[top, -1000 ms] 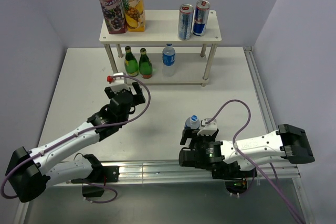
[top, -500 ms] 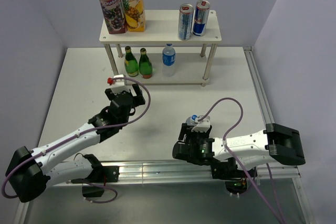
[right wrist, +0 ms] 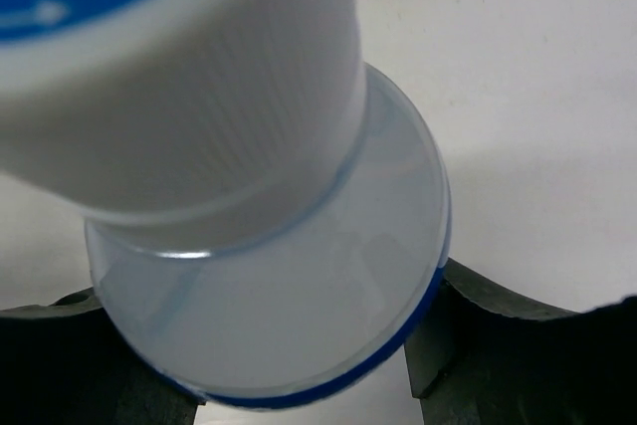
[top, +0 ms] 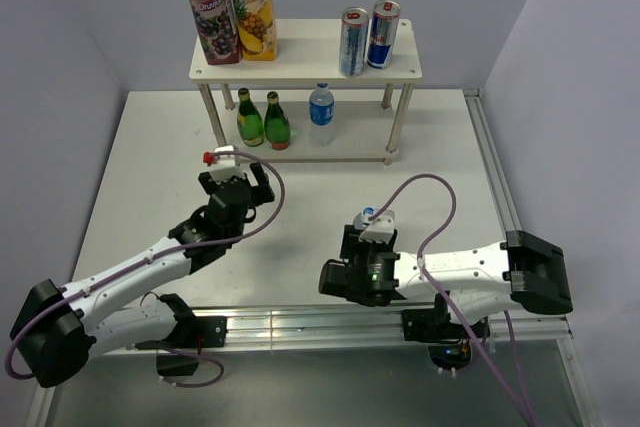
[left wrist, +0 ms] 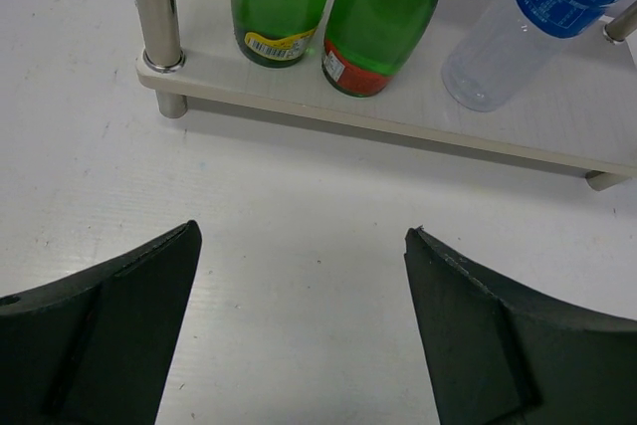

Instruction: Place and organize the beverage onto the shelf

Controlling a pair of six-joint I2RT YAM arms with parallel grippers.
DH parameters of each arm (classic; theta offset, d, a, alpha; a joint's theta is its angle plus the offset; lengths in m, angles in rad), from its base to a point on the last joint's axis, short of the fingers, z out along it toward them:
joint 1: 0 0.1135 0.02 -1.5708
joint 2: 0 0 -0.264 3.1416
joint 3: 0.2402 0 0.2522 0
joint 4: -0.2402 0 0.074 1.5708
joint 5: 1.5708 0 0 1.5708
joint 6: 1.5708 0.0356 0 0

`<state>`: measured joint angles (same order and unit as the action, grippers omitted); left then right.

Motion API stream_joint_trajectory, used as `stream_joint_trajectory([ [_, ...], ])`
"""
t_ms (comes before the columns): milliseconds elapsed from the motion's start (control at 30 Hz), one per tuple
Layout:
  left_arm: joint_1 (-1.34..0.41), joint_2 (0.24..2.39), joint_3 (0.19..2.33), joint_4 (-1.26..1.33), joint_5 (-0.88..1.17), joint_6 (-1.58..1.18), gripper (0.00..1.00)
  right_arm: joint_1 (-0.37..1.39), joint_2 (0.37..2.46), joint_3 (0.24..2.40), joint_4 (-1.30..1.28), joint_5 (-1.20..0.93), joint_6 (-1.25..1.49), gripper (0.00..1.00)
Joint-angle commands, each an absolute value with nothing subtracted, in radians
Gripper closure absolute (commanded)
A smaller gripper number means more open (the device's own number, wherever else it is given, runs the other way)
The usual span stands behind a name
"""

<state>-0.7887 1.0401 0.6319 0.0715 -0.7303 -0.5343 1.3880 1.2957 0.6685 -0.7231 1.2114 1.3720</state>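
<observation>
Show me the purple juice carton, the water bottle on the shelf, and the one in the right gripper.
purple juice carton point(top: 210, 9), top view, front label.
shelf water bottle point(top: 321, 107), top view, blue label.
held water bottle point(right wrist: 199, 97), right wrist view, white cap.

You see a plain white bench point(top: 140, 157) closed in by pale lilac walls point(top: 60, 47), with a metal rail point(top: 270, 325) along its near edge.

Lower shelf point(top: 355, 145) is bare right of the water bottle point(top: 321, 113). The green bottles point(top: 276, 125) block its left; headroom looks tight.
</observation>
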Motion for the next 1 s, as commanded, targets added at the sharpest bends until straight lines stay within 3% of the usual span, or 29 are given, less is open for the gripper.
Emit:
stream_joint_trajectory([
  [0,-0.779,1.005,0.615,0.121,-0.724,-0.514,0.1,1.361,1.25,0.834,-0.724,1.423,1.218,0.97],
  [67,-0.775,1.0,0.606,0.127,-0.709,-0.509,0.09,1.306,1.233,0.841,-0.568,1.421,1.015,1.0],
  [167,-0.773,0.976,0.586,0.158,-0.672,-0.491,0.07,1.179,1.171,0.735,0.097,1.234,0.492,1.0],
  [200,-0.773,0.968,0.581,0.167,-0.658,-0.488,0.07,1.142,1.146,0.717,0.153,1.104,0.409,1.0],
  [400,-0.772,0.973,0.58,0.161,-0.654,-0.486,0.07,0.89,1.242,0.79,0.27,0.884,0.306,1.0],
  [967,-0.772,0.996,0.583,0.17,-0.646,-0.479,0.09,0.669,1.544,1.031,0.532,0.718,0.192,1.0],
])
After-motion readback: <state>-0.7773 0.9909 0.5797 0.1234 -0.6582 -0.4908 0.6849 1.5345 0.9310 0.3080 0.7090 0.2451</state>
